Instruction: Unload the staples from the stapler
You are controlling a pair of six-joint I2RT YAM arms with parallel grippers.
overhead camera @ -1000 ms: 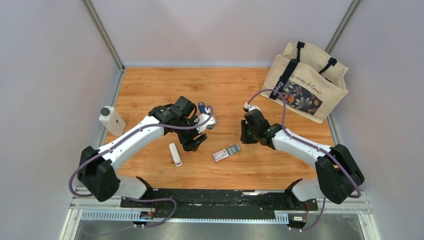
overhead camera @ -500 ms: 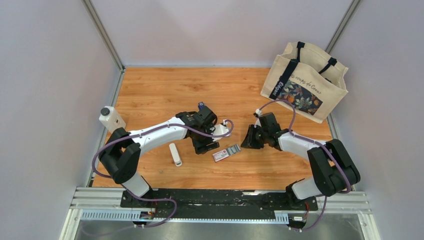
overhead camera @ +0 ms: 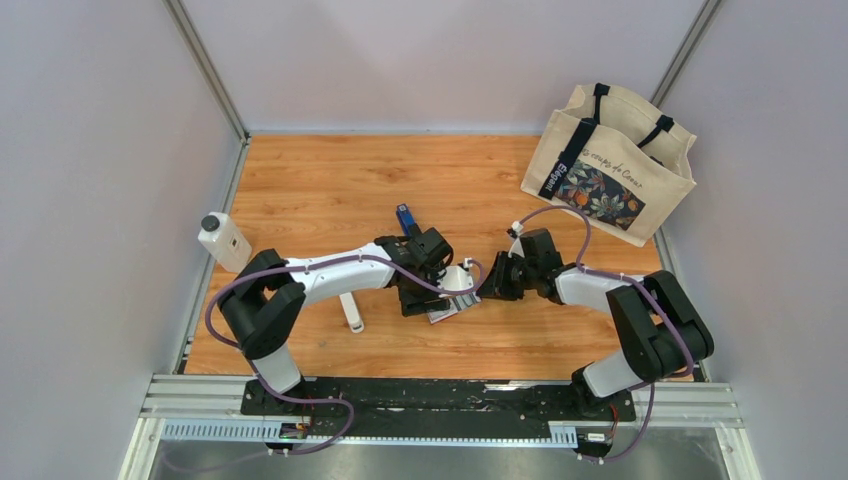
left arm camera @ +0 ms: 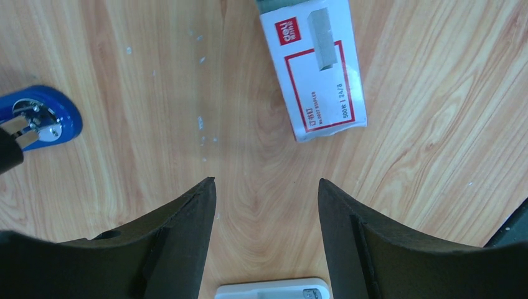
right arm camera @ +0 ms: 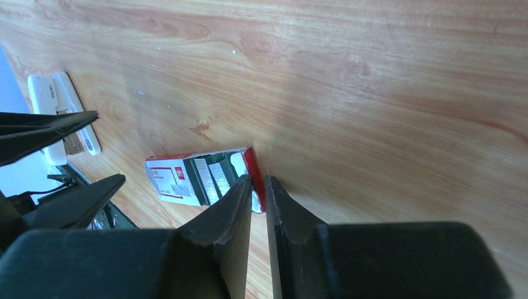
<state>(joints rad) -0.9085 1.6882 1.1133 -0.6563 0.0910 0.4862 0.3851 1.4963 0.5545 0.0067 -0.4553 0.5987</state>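
Stapler (left arm camera: 43,118) lies ungripped — left gripper (left arm camera: 268,187) spread, right gripper (right arm camera: 258,187) near-closed.

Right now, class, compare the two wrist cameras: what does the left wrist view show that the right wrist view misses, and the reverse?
Only the left wrist view: the blue stapler, cut off at its left edge. Only the right wrist view: the right gripper, fingers nearly closed, tips close to the box's end. Both: the staple box, the white stick and the wooden table.
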